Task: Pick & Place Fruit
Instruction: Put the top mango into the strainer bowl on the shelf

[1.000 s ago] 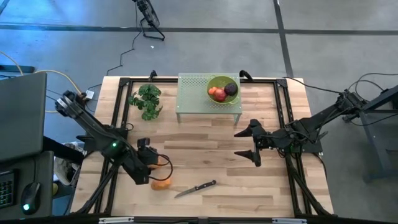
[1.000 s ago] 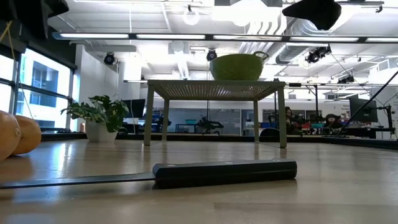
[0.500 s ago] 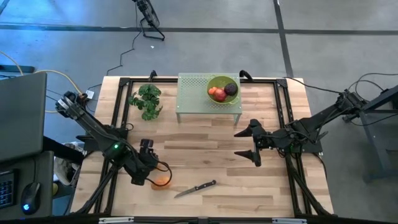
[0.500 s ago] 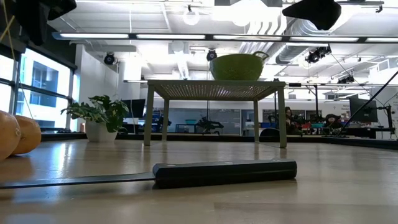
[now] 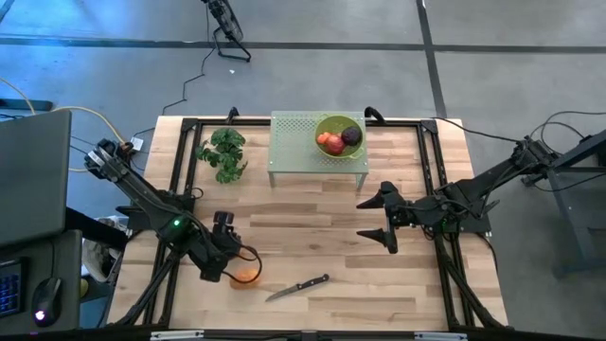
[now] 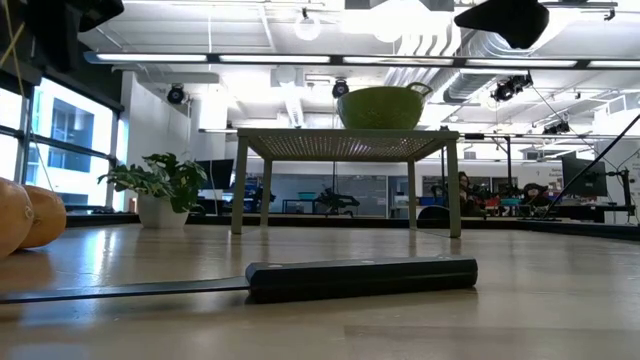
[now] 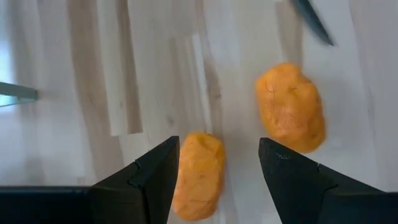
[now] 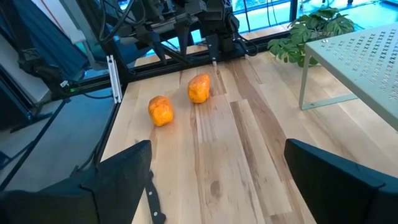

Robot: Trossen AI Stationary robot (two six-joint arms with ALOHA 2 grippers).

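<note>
Two orange ovals lie on the wood near the table's near left. In the left wrist view one orange oval point(image 7: 198, 175) sits between my left gripper's point(image 7: 217, 158) open fingers, nearer one finger, untouched; the other orange oval point(image 7: 290, 107) lies just outside them. From above only one orange point(image 5: 245, 276) shows beside the left gripper point(image 5: 223, 237). A red fruit point(image 5: 331, 143) and a dark purple one point(image 5: 351, 135) rest in the green bowl point(image 5: 329, 123). My right gripper point(image 5: 377, 219) hovers open at mid-table.
The bowl stands on a green perforated stand point(image 5: 295, 142) at the far edge. A leafy green bunch point(image 5: 223, 152) lies left of it. A black-handled knife point(image 5: 298, 286) lies right of the oranges, near the front edge. Bare wood spans the table's middle and right.
My left gripper has come down a little over the two oranges and shifted slightly, covering more of them in the high view, then held still. The oranges, the knife and the right arm have stayed in place.
</note>
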